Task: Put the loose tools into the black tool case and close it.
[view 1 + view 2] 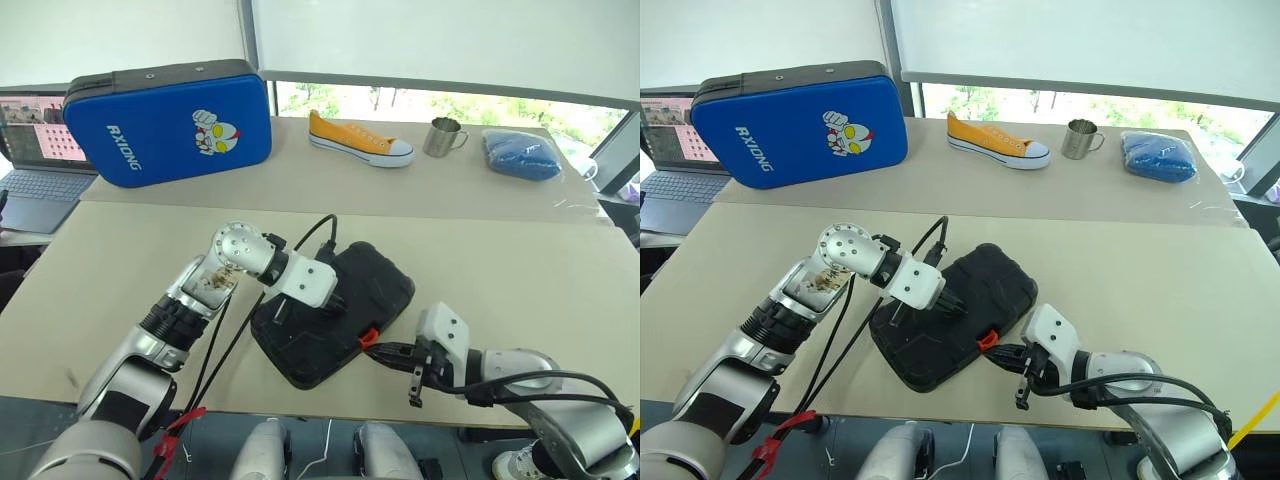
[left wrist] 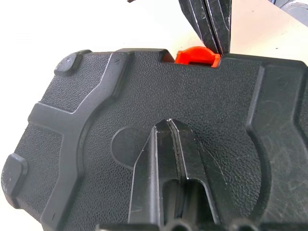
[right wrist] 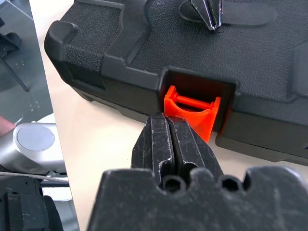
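The black tool case lies lid-up on the bench, left claw closed and pressing its lid, right claw closed at the unfastened orange latch.

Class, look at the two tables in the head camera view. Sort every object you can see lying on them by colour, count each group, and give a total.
Blue: 2, the cartoon-printed case and the folded cloth
Black: 1, the closed tool case
Yellow: 1, the shoe
Silver: 1, the metal mug
Grey: 1, the laptop
Total: 6
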Controlling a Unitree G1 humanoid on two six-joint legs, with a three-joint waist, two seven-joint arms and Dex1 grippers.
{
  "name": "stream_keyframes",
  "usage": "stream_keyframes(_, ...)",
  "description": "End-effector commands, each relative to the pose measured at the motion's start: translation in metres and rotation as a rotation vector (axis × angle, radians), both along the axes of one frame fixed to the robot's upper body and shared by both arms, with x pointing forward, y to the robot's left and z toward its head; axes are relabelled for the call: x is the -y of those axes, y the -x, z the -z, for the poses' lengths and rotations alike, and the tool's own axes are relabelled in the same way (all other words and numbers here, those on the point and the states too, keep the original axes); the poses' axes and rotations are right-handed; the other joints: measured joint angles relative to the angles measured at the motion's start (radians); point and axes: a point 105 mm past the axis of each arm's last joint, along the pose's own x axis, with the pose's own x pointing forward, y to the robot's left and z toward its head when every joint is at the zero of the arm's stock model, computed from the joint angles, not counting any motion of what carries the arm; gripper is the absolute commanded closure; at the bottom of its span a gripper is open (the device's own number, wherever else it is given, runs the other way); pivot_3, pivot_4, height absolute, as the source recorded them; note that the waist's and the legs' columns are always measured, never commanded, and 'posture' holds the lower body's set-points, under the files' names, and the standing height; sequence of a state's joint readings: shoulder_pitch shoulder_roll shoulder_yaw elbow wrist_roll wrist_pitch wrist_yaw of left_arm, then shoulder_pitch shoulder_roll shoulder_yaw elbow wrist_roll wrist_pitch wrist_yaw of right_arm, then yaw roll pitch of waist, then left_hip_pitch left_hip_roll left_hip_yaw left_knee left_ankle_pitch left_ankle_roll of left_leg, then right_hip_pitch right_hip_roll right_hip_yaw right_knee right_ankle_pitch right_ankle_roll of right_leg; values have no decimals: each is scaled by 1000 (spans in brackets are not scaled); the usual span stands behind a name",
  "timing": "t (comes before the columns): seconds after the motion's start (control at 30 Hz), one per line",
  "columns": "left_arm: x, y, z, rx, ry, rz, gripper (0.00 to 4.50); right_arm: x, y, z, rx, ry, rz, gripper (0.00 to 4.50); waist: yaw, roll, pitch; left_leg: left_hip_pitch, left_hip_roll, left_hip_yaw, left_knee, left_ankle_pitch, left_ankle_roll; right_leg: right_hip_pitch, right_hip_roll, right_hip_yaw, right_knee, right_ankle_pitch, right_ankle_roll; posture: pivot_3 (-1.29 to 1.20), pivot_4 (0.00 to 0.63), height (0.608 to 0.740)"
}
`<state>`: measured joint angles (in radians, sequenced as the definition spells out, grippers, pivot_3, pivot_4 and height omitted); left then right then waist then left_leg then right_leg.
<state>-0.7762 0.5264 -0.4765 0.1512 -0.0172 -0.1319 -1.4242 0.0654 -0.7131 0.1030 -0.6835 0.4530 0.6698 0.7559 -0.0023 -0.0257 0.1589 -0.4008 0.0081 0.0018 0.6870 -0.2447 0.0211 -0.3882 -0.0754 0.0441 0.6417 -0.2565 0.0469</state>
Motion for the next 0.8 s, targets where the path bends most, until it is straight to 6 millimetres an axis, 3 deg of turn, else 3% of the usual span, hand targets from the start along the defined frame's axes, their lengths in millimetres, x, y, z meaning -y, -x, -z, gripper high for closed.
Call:
stream_keyframes(0.03, -6, 3, 27, -62, -87, -26, 4500, 4, -6, -14, 91, -7, 12, 4460, 0, 0, 0, 0, 0, 0, 0, 0, 0, 0, 0, 0, 0, 0, 0, 0, 150, 740)
stream_keyframes(0.1, -14, 2, 24, -108, -79, -68, 4500, 13, -3, -21, 78, -25, 21, 3909, 0, 0, 0, 0, 0, 0, 0, 0, 0, 0, 0, 0, 0, 0, 0, 0, 150, 740)
stream_keyframes(0.2, -27, 3, 13, -206, -36, -145, 3834, 26, 7, -32, 60, -39, 0, 3038, -5, 0, 0, -1, 1, 0, 0, 0, 0, 0, 0, 0, 0, 0, 0, 0, 150, 740)
stream_keyframes(0.33, -59, 1, -6, -294, 19, -287, 2419, 48, 17, -49, 54, -28, -20, 1657, -16, 0, 0, 0, 4, 0, -2, 0, 0, -1, 1, 0, 0, 0, 0, 0, 150, 740)
stream_keyframes(0.5, -141, 13, -52, -503, 130, -593, 628, 85, 29, -82, 5, -24, -54, 1, -29, -1, 5, 2, 7, 1, -7, 0, 0, -3, 3, 1, 0, -1, -2, 0, 150, 740)
stream_keyframes(0.57, -158, 18, -67, -518, 165, -671, 42, 94, 32, -92, -22, -39, -57, 0, -25, -3, 7, 1, 7, 0, -7, 0, 0, -3, 3, 0, 0, -1, -3, 0, 150, 740)
stream_keyframes(0.7, -183, 31, -86, -543, 219, -768, 42, 102, 34, -109, -56, -61, -87, 0, -4, -3, 7, 1, 5, 1, -7, 0, 0, -1, -1, -1, -2, -2, -2, 0, 150, 740)
stream_keyframes(0.8, -188, 36, -84, -501, 210, -791, 42, 99, 30, -114, -63, -85, -111, 0, -2, -3, 8, 0, 5, 1, -7, 0, 0, -2, -2, -1, -3, -2, -2, 0, 150, 740)
